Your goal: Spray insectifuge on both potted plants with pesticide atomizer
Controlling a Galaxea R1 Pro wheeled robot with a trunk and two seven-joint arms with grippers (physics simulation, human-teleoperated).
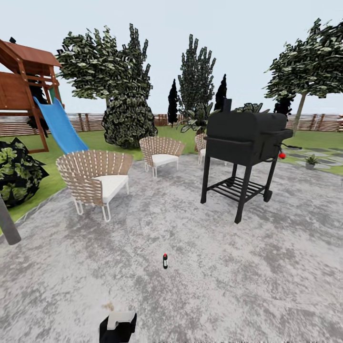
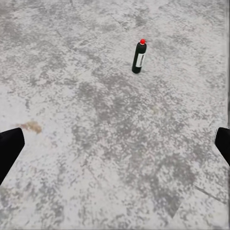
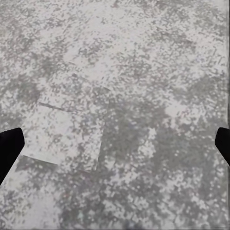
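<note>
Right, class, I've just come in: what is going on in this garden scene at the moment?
The robot stands on the grey paved patio, facing the pesticide atomizer, which stands upright on the paving, untouched. The left pincer is open above the ground, the bottle ahead of it. The right pincer is open over bare paving. One potted plant sits far off beyond the black grill.

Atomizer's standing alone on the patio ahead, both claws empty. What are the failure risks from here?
1. The pesticide atomizer is slim and upright on the patio; a glancing touch from the open left claw would likely tip it over.
2. The one potted plant in sight sits far off behind the black grill; driving there risks clipping the grill or the wicker chairs.
</note>
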